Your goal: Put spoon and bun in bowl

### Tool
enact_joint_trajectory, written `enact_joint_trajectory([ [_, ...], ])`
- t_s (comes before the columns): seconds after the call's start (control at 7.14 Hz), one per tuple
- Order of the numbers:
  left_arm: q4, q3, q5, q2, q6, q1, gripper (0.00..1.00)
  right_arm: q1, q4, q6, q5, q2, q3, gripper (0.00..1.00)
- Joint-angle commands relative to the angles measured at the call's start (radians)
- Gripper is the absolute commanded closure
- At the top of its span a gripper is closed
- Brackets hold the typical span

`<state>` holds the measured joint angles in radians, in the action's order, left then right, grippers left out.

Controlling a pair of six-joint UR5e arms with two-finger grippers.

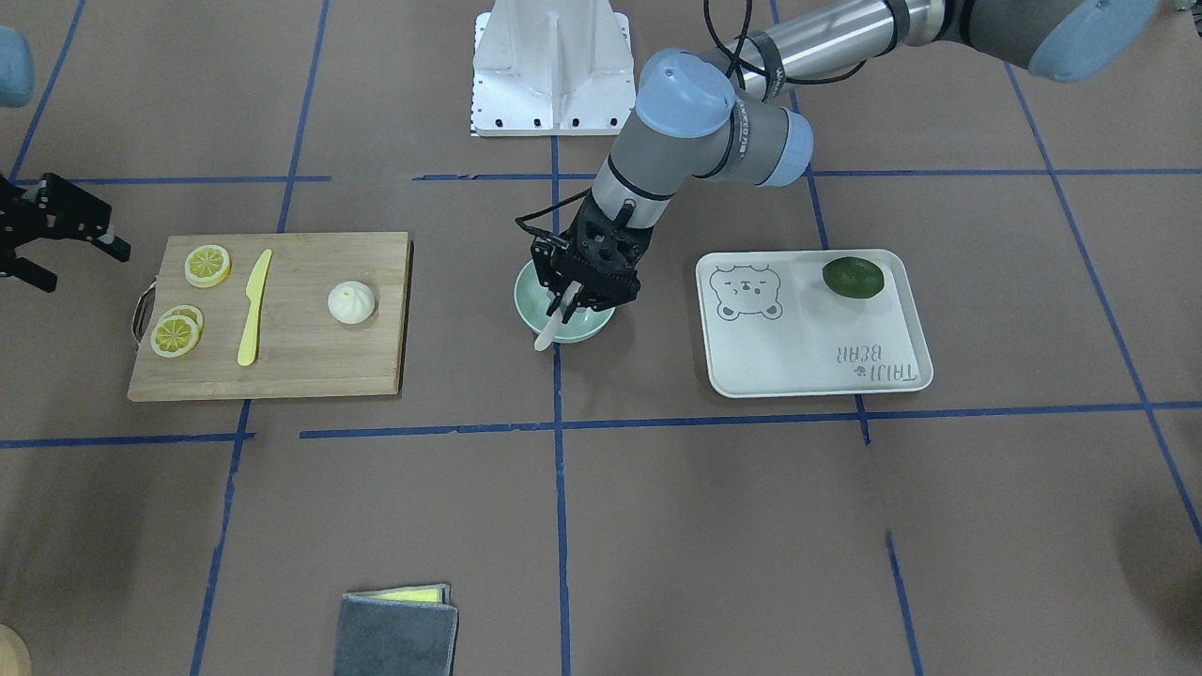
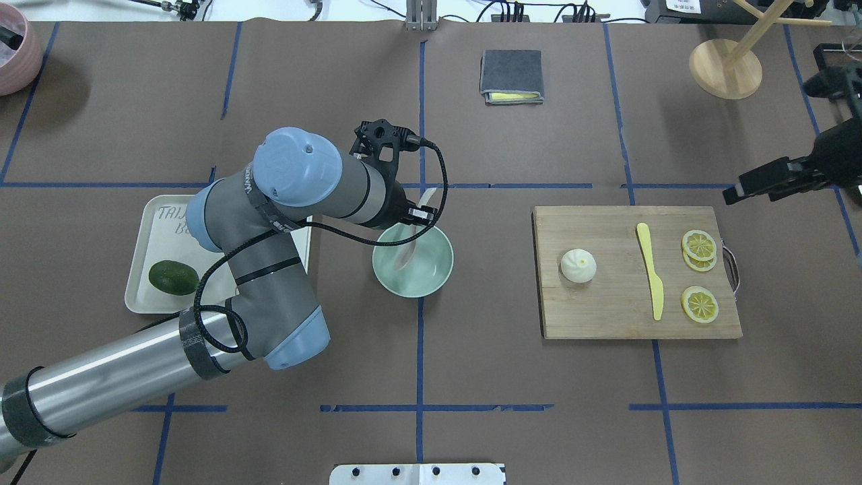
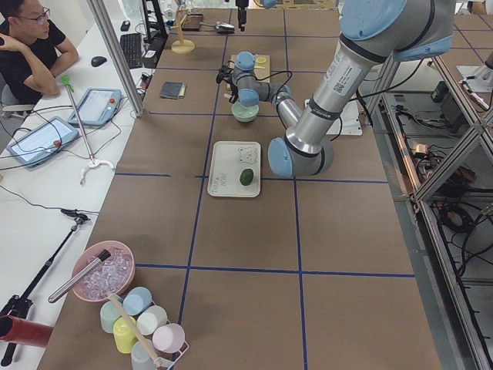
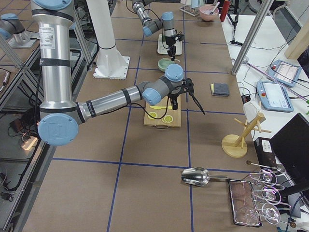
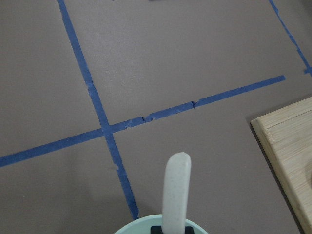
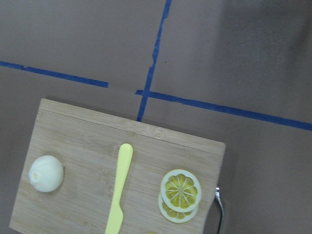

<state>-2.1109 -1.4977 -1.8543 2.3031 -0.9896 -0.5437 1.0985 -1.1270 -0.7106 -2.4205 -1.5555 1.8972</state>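
Front view: L gripper [image 1: 566, 302] is hanging over mint-green bowl [image 1: 528, 299] at table centre, its fingers clamping on plastic spoon [image 1: 547, 329]. Spoon is tilting, its handle end poking out past the rim on the operators' side. Steamed bun [image 1: 351, 302] is sitting on wooden cutting board [image 1: 300, 366], well apart from the bowl, w/ yellow plastic knife [image 1: 252, 310] and lemon slices [image 1: 208, 265] lying beyond it. R gripper [image 1: 56, 253] is hovering just off the board's handle end, partly cut by the frame edge, jaws looking spread, nothing in them. Bear-print tray [image 1: 808, 347] is lying on the bowl's other side, carrying a dark green fruit [image 1: 853, 278] in one corner. Folded grey cloth [image 1: 399, 629] is lying near the operators' edge.

Overhead: spoon's scoop end is dipping inside the bowl while the handle is sticking up over the far rim. Can't tell if the scoop is touching the bowl's floor. Bun is sitting at the board end nearest the bowl.

L side view: near arm is reaching out to the bowl; too small for gripper detail.

R side view: near arm's gripper is pointing down beside the board.

L wrist cam: spoon handle is jutting forward above the bowl rim, w/ the board corner showing at right.

R wrist cam: looking down on bun, knife and two stacked lemon slices on the board; no fingers showing
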Motion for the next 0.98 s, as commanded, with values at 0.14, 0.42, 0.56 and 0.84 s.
enact_joint_trajectory([
  [0.14, 0.0, 0.007, 0.003, -0.008, -0.001, 0.024, 1.0, -0.237, 0.173, -0.299, 0.205, 0.037, 0.002, 0.0],
  [0.42, 0.0, 0.002, 0.001, -0.013, 0.002, 0.022, 0.63, -0.362, 0.161, -0.368, 0.36, 0.078, -0.006, 0.0],
  [0.56, -0.001, -0.004, 0.006, -0.016, 0.002, 0.019, 0.12, -0.385, 0.156, -0.369, 0.362, 0.08, -0.007, 0.0],
  [0.84, -0.014, -0.079, 0.081, -0.049, -0.004, -0.004, 0.04, -0.407, -0.033, -0.368, 0.362, 0.154, -0.003, 0.07],
])
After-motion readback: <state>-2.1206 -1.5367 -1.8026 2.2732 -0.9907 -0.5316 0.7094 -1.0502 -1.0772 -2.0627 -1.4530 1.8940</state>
